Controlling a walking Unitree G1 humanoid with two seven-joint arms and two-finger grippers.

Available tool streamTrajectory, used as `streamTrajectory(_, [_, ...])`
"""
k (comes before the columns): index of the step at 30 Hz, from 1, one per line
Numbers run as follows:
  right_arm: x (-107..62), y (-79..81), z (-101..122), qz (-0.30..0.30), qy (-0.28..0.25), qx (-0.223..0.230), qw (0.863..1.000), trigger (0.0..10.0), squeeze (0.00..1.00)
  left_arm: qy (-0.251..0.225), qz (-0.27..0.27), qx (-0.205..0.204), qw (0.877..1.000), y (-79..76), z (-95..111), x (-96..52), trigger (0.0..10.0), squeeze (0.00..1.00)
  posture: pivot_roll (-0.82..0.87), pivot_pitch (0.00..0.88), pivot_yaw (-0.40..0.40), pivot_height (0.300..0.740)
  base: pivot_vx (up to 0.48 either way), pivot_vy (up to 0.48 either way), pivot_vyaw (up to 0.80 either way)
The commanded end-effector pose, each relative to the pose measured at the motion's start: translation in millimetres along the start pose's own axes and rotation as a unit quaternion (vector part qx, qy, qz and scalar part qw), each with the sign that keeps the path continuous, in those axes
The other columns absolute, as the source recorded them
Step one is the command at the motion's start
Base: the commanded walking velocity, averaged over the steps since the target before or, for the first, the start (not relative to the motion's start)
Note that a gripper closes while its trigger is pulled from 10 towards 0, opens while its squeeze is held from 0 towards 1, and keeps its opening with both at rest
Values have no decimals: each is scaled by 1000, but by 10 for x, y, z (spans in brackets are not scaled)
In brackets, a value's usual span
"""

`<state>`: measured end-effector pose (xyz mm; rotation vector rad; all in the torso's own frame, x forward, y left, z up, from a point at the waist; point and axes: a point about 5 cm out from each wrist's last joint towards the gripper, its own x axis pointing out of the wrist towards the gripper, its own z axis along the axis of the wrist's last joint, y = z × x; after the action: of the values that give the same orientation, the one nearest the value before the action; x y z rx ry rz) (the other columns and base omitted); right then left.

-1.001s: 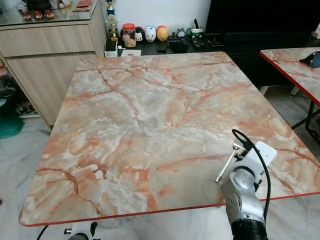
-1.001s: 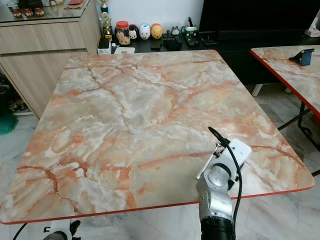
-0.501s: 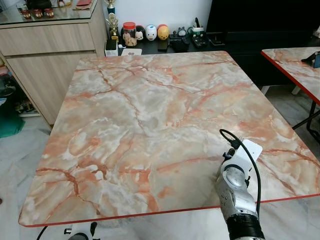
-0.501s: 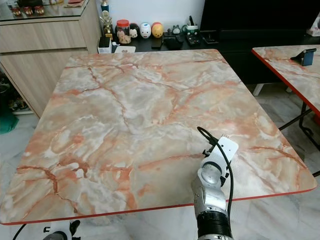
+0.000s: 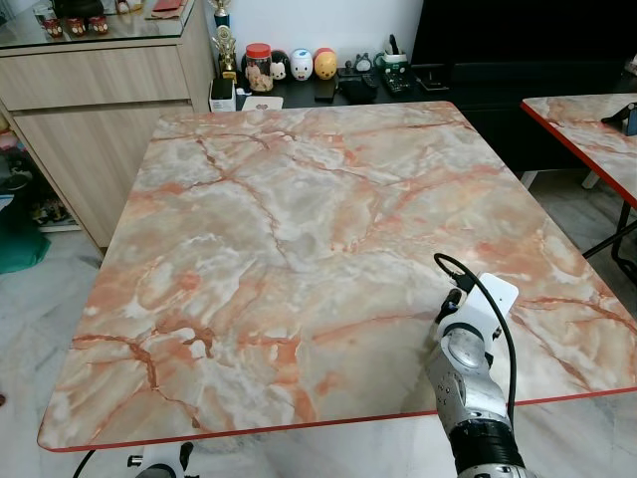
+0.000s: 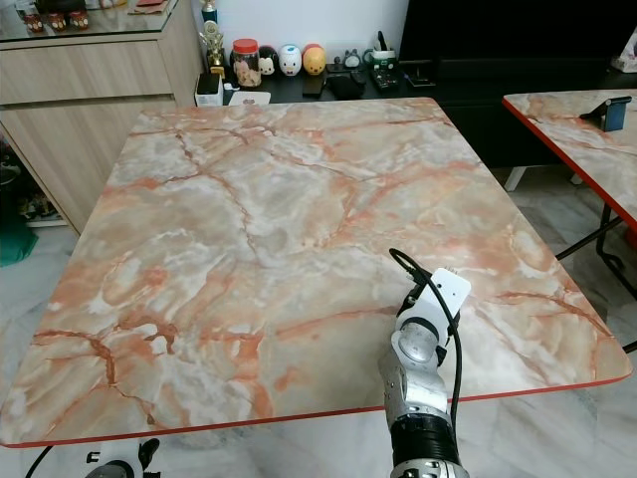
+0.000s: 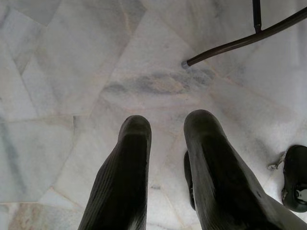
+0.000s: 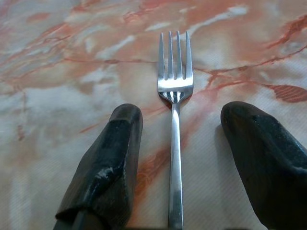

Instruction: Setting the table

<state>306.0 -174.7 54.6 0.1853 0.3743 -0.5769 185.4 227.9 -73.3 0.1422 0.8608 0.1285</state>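
While the right gripper [image 8: 177,158] hovers low over the table [image 5: 299,219] near its front edge, at about five o'clock on the top as the head camera sees it, its jaws stand released, one black finger on each side of a fork [image 8: 174,120] without touching it. That fork lies flat on the marbled surface between the fingers, its handle running back toward the wrist and its four tines pointing away, toward the middle of the table.

It is probably light, rigid and rather slippery: thin polished metal on a smooth top. Taking hold across the narrow handle, just behind the neck, seems the surest place, since the flat shaft gives the pads little height to bite on and could skate or pivot if pinched off-centre.

It looks plain and bright, a slim straight stem widening into a short head, with a sheen at the base of the tines.

Below the table edge at seven o'clock, the left gripper [image 7: 168,163] hangs idle over the pale stone floor [image 7: 72,72], jaws parted and grasping nothing.

Farther off, at twelve o'clock beyond the table, a low dark shelf [image 5: 328,95] carries jars and small figurines.
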Motion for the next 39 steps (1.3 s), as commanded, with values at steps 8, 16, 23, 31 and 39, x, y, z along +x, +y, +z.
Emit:
streamTrajectory(8, [41, 64, 51, 4, 1, 3, 1000, 10000, 0, 9, 0, -2, 1000, -3, -42, -8, 10000, 0, -4, 0, -18, 740, 0, 0, 0])
streamTrajectory(16, [48, 36, -3, -4, 13, -4, 1000, 1608, 0, 10, -2, -3, 1000, -7, -41, -7, 10000, 0, -5, 0, -18, 740, 0, 0, 0])
streamTrajectory(23, [55, 22, -30, -11, 18, -9, 1000, 10000, 0, 11, -4, -2, 1000, -9, -45, -7, 10000, 0, -5, 0, -18, 740, 0, 0, 0])
streamTrajectory(31, [59, -3, -63, -19, 28, -7, 999, 784, 0, 13, -6, -2, 1000, -9, -47, -7, 10000, 0, -2, 0, -19, 740, 0, 0, 0])
streamTrajectory(39, [63, -9, -72, -19, 30, -9, 999, 0, 0, 14, -6, -2, 1000, -12, -49, -7, 10000, 0, -3, 0, -18, 740, 0, 0, 0])
